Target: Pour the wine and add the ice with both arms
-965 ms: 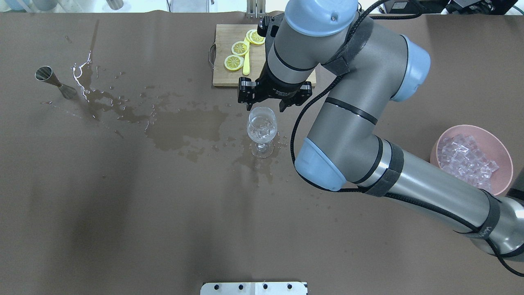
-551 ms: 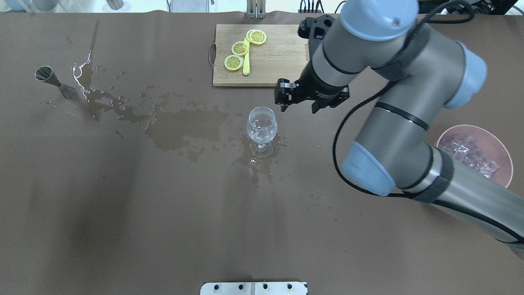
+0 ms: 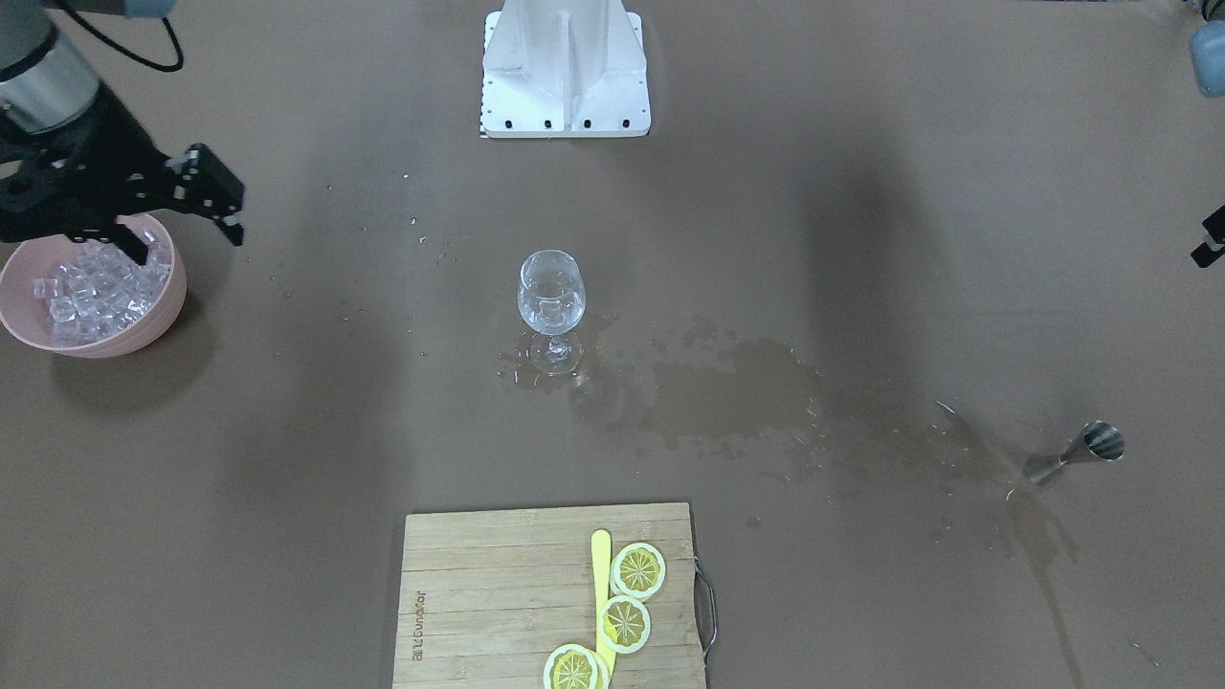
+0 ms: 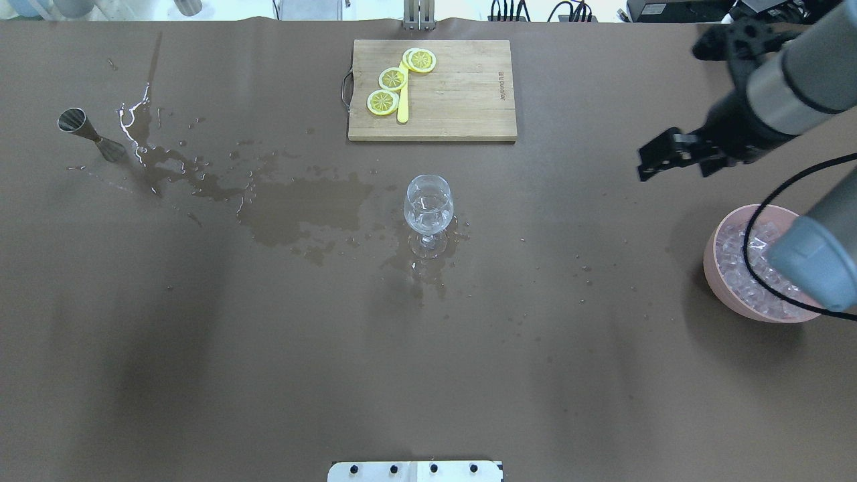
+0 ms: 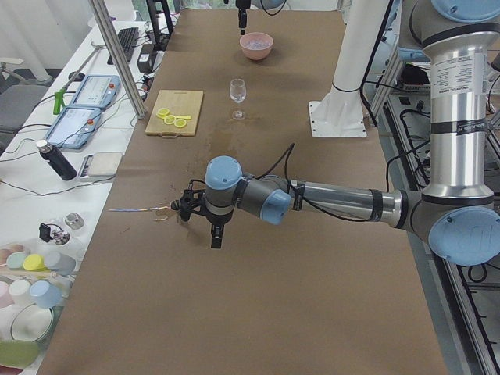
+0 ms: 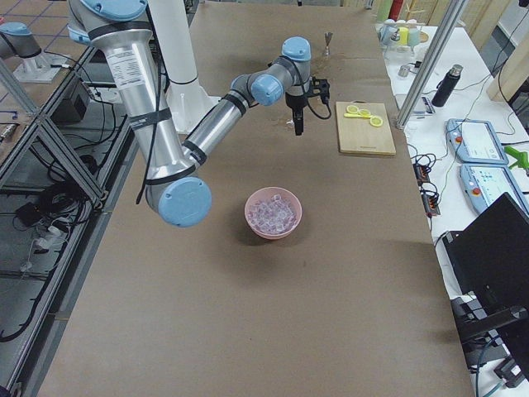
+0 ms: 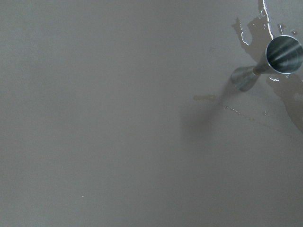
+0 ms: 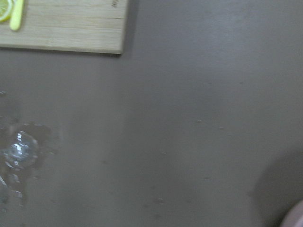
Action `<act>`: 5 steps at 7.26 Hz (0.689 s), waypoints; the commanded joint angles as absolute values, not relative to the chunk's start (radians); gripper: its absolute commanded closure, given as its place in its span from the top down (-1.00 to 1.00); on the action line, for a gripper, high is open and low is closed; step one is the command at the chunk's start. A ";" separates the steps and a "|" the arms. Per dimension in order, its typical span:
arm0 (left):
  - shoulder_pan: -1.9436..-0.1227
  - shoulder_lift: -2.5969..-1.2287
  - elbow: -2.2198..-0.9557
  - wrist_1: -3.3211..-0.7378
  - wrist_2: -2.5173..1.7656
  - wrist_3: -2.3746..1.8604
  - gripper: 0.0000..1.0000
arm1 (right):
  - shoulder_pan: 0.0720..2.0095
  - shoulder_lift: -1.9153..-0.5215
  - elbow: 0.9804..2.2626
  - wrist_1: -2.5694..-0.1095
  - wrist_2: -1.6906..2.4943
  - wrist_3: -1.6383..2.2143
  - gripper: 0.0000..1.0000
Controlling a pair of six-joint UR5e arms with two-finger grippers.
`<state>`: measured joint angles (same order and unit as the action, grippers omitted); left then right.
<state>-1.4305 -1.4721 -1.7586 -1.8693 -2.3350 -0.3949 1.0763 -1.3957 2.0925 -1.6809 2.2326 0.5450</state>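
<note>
A clear stemmed glass (image 4: 428, 204) stands upright mid-table with clear contents that look like ice cubes; it also shows in the front view (image 3: 550, 297). More ice (image 4: 740, 271) fills a pink bowl (image 4: 711, 258) at the right edge, seen in the front view as ice (image 3: 96, 292) in the bowl (image 3: 167, 311). My right gripper (image 4: 673, 171) hangs open and empty above the table, just beyond the bowl; in the front view it (image 3: 184, 244) is over the bowl's rim. My left gripper (image 5: 216, 234) points down near a steel jigger (image 7: 279, 54); I cannot tell its state.
A wooden cutting board (image 4: 462, 100) with lemon slices (image 4: 383, 102) and a yellow knife (image 4: 403, 107) lies at the far edge. A wet spill (image 4: 301, 207) runs from the jigger (image 4: 84, 127) to the glass. The white base (image 3: 565, 67) stands at the near edge.
My right arm has swung right, from just over the glass to a spot near the pink bowl. Its gripper stayed open. The glass has not moved.
</note>
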 commanded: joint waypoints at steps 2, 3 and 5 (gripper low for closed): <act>-1.433 -1.468 -1.796 -1.870 -2.336 -0.396 0.97 | 1.363 -1.581 1.918 -1.678 2.266 -0.086 1.00; -1.433 -1.436 -1.816 -1.870 -2.342 -0.396 0.97 | 1.427 -1.588 1.837 -1.675 2.293 -0.198 1.00; -1.439 -1.414 -1.864 -1.862 -2.345 -0.394 0.97 | 1.466 -1.598 1.767 -1.674 2.333 -0.261 1.00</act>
